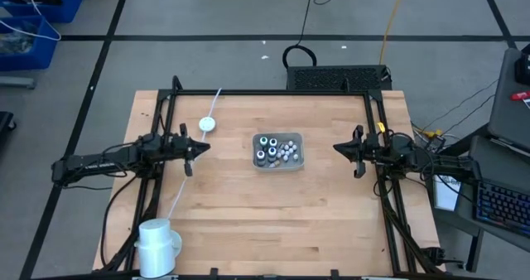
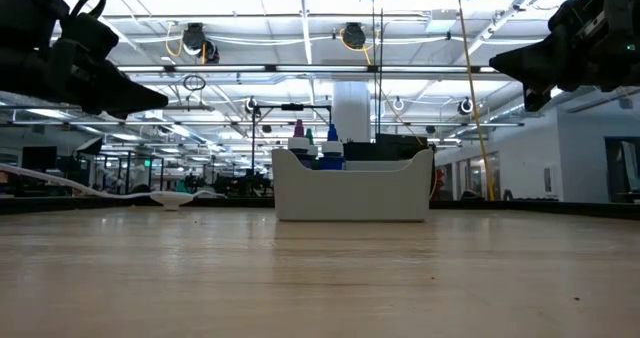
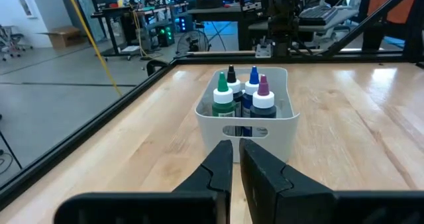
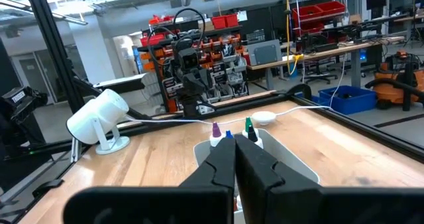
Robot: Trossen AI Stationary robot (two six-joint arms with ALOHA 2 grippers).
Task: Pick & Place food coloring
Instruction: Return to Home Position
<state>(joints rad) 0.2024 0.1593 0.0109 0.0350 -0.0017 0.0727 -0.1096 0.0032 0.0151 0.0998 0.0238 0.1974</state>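
The placing part of the job looks finished. All 4 food coloring bottles [image 3: 224, 97] stand upright inside the grey tray [image 1: 277, 167], bunched together against one another; the left wrist view shows their green, black, blue and purple tips rising above the tray's rim. From above, some small pale round things also lie in the tray beside the bottles, too small to identify. No bottle shows on the table [image 1: 248, 222] outside the tray, so by my reading nothing is left to pick up.

The left gripper [image 1: 195, 148] hangs in the air well to the left of the tray, pointing at it, and the right gripper [image 1: 340, 147] mirrors it well to the right of the tray. Each wrist view shows that arm's 2 fingers drawn close together with only a thin slit between them and nothing held. Neither gripper touches the tray; the low view shows both lifted high above the tabletop on either side of it.

Nothing remains, I judge: both arms are already in their resting pose. A white puck on a cable [image 1: 207, 124] lies left of the tray toward the far edge, and a white lamp-like object [image 1: 157, 243] stands well away from the tray at the near left corner; neither has a part in the task
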